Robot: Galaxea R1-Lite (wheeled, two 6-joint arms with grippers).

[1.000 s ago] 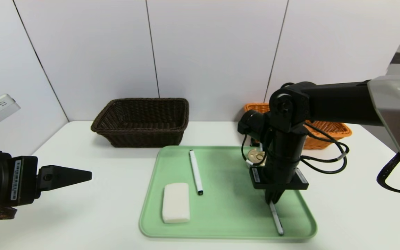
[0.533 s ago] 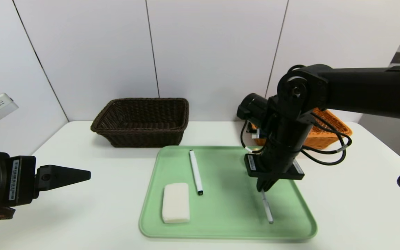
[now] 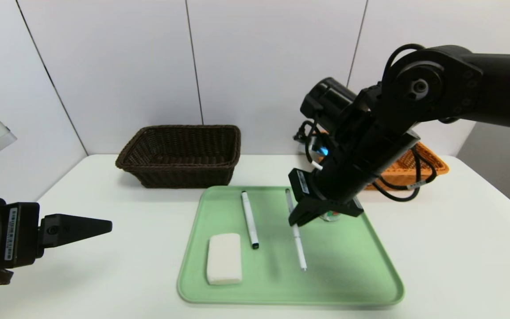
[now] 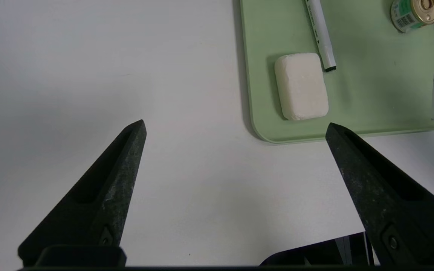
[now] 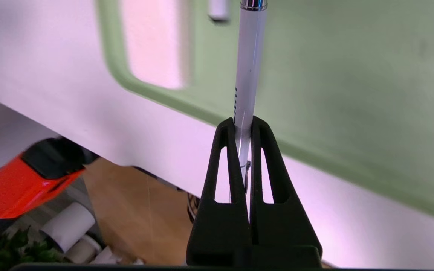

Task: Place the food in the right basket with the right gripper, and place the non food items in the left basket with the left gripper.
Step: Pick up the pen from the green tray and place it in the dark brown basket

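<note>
Right gripper (image 5: 243,122) grasps the white-silver pen (image 5: 248,64) above the green tray (image 3: 343,274).

The pen hangs over the tray's middle; near the tray's left edge lie the white rounded block (image 3: 224,259), by the near-left corner, and the white marker (image 3: 249,219). The tin (image 4: 414,14) sits toward the far-right corner. Behind the tray stand the dark brown wicker basket (image 3: 184,170), left, and the orange wicker basket (image 3: 407,177), right. The left gripper (image 4: 236,128) hangs released left of the tray.

A green tray (image 3: 339,283) is set on a white table (image 3: 441,266), backed by pale wall panels (image 3: 272,75). Off the table edge, an orange-and-black object (image 5: 32,177) and green leaves (image 5: 21,248) can be seen.
</note>
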